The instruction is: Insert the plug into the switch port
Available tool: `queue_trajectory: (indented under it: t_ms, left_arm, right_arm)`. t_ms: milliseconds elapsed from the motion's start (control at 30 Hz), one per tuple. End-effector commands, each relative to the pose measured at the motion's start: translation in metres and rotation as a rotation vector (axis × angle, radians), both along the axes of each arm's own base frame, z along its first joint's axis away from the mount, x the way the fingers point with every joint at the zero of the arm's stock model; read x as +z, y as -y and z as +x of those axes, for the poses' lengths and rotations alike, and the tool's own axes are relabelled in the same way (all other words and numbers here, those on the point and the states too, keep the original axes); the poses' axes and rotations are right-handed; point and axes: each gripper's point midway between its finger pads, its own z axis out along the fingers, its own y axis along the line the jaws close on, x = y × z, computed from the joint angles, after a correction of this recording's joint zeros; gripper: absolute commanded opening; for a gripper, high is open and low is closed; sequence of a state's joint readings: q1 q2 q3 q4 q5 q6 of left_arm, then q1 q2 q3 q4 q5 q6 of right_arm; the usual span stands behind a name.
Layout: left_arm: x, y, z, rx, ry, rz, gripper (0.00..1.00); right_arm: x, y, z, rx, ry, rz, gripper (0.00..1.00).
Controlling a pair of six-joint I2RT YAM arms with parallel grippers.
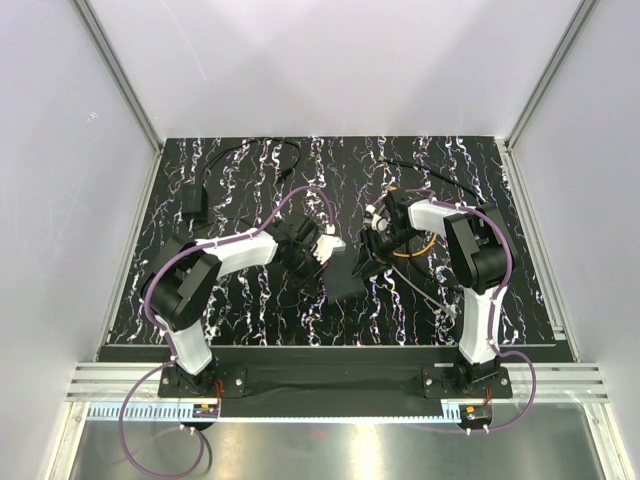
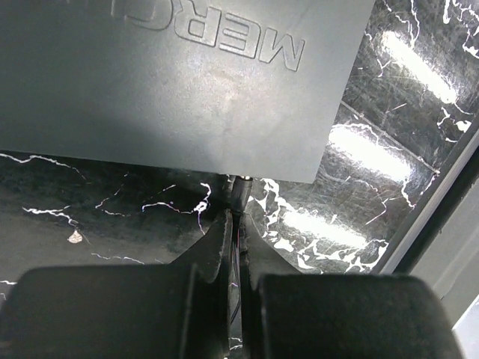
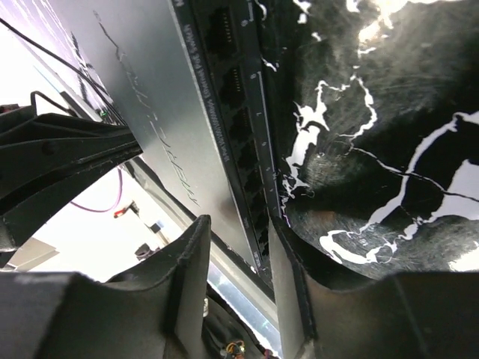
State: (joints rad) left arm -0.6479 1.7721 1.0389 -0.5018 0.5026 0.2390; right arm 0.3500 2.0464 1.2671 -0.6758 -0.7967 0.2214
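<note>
The switch is a flat matte-black box (image 1: 348,285) in the middle of the table, and it fills the top of the left wrist view (image 2: 172,90). My left gripper (image 2: 238,217) is shut on the plug (image 2: 239,188), whose tip sits just at the box's near edge; a thin cable runs back between the fingers. From above, that gripper (image 1: 322,245) is left of the box. The right wrist view shows the box's thin edge with a row of ports (image 3: 236,127). My right gripper (image 3: 239,224) is open, its fingers straddling the box's end corner.
A small black block (image 1: 193,205) with a thin black cord lies at the back left, its cord looping towards the back (image 1: 270,150). Loose cables, one orange (image 1: 420,245), lie under and behind the right arm. A metal rail (image 1: 330,385) runs along the near table edge.
</note>
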Motion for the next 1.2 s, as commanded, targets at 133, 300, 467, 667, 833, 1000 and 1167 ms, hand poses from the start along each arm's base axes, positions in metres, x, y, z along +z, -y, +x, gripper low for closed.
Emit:
queue_trajectory:
  t_ms: [133,300,467,667,833,1000,1167]
  left_arm:
    - [0.016,0.032,0.018,0.021,0.050,-0.145,0.00]
    - [0.021,0.038,0.019,0.040,0.037,-0.179,0.00]
    - [0.033,0.048,0.032,0.041,0.068,-0.202,0.00]
    - [0.041,0.053,0.042,0.031,0.104,-0.209,0.00]
    - [0.047,0.053,0.045,0.006,0.143,-0.215,0.00]
    - [0.056,0.054,0.051,-0.035,0.178,-0.209,0.00]
    - [0.063,0.059,0.052,-0.060,0.180,-0.233,0.00]
  right_arm:
    - [0.006,-0.019,-0.013,-0.020,-0.101,0.108,0.33]
    - [0.010,-0.027,-0.022,-0.011,-0.121,0.130,0.30]
    - [0.014,-0.038,-0.029,0.038,-0.106,0.144,0.29]
    - [0.013,-0.044,-0.034,0.081,-0.080,0.137,0.28]
    - [0.012,-0.048,-0.037,0.099,-0.076,0.132,0.27]
    - [0.008,-0.050,-0.038,0.126,-0.049,0.102,0.27]
    - [0.011,-0.053,-0.036,0.125,-0.042,0.108,0.26]
